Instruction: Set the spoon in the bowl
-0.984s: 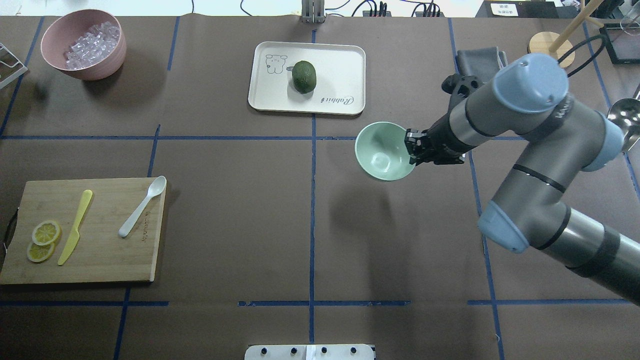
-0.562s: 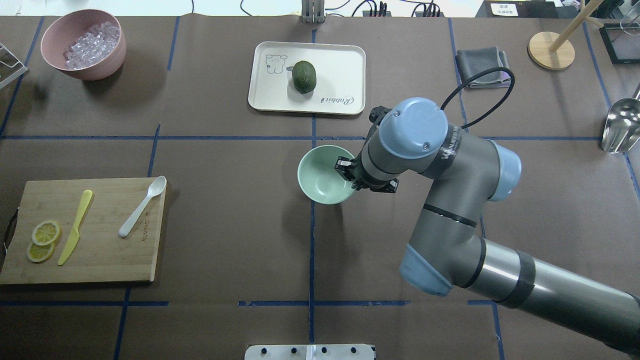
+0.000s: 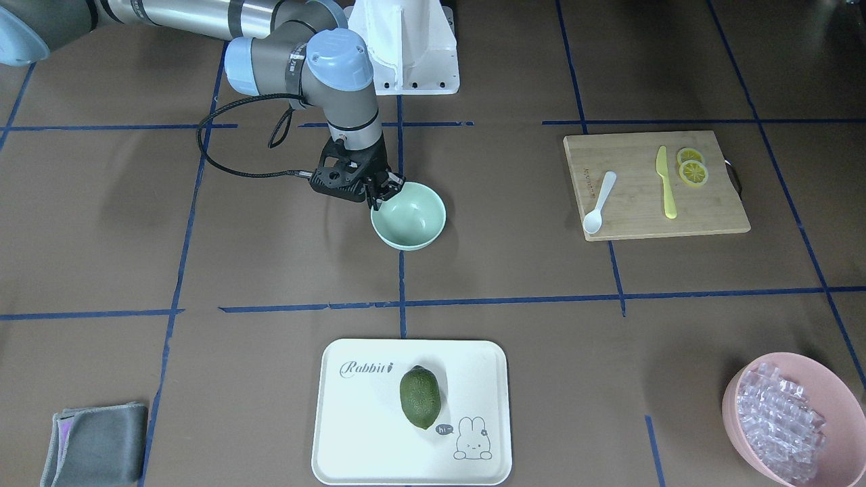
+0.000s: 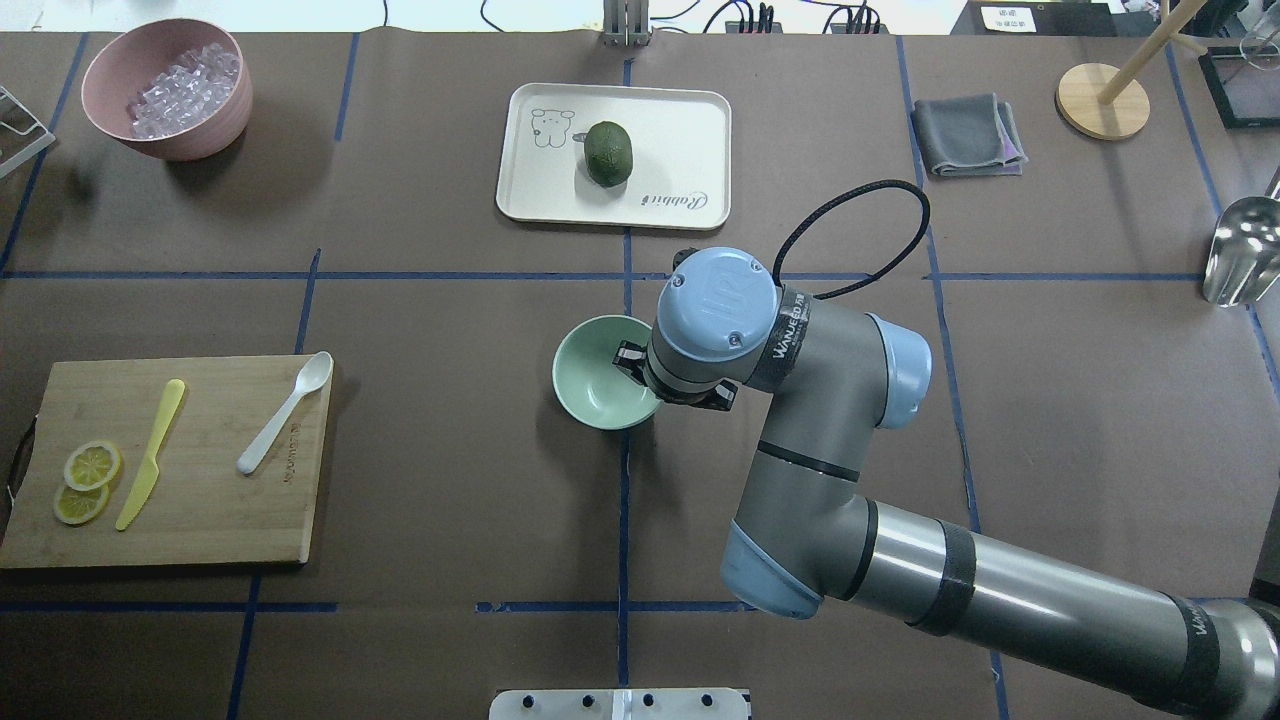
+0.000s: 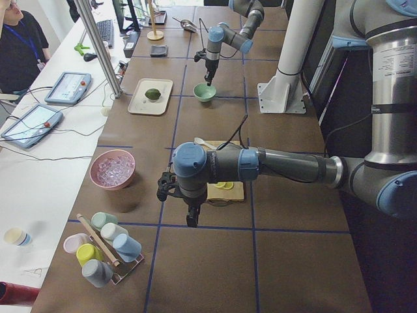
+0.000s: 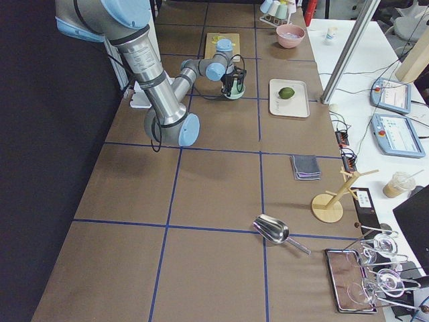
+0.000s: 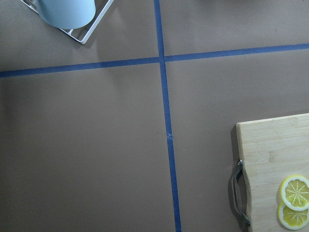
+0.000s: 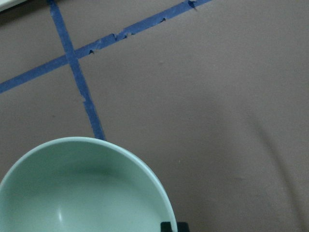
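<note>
Right gripper [image 4: 632, 362] is clamped on the rim of the bowl [image 4: 595, 385], on the edge facing the robot's right, one finger inside and one outside. Can't tell if the bowl is resting on the table [image 4: 450, 330] or a hair above it. It's over the centre blue tape line.

Brown paper surface all around the bowl, with open room to its left as far as the cutting board [image 4: 200, 510]. The spoon [image 4: 285, 413] lies flat on the board's edge nearest the bowl, well apart from it. The yellow knife [image 4: 150, 455] and lemon slices [image 4: 90, 467] lie further left. Beyond the bowl is a tray [image 4: 680, 120] with a green fruit [image 4: 608, 153].

Left gripper [image 5: 191, 220] hangs past the board, far from the bowl; can't tell how its fingers are set.
</note>
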